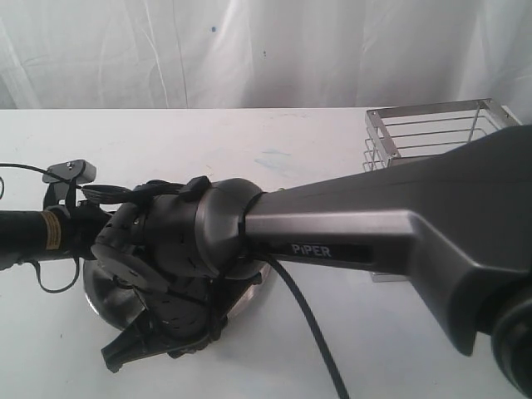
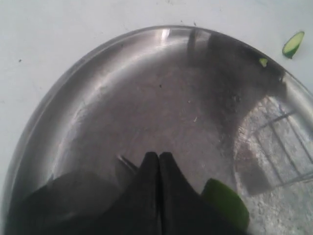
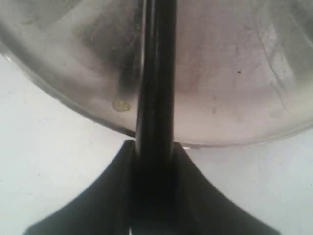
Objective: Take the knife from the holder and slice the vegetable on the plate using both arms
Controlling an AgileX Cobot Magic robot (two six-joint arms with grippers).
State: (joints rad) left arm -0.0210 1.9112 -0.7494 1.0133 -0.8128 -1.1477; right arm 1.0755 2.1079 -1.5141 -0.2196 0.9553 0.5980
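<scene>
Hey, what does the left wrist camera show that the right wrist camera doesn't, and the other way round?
Only the left wrist view: the shut left jaws, a green vegetable piece beside them on the plate, and a cut slice off the plate on the table. Only the right wrist view: the black knife gripped in the right jaws, its blade reaching over the plate. Both: the steel plate and the white table.

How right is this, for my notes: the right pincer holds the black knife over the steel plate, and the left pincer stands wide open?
Not the last part: the left wrist view shows the left pincer shut. The right pincer does hold the knife over the plate.
</scene>
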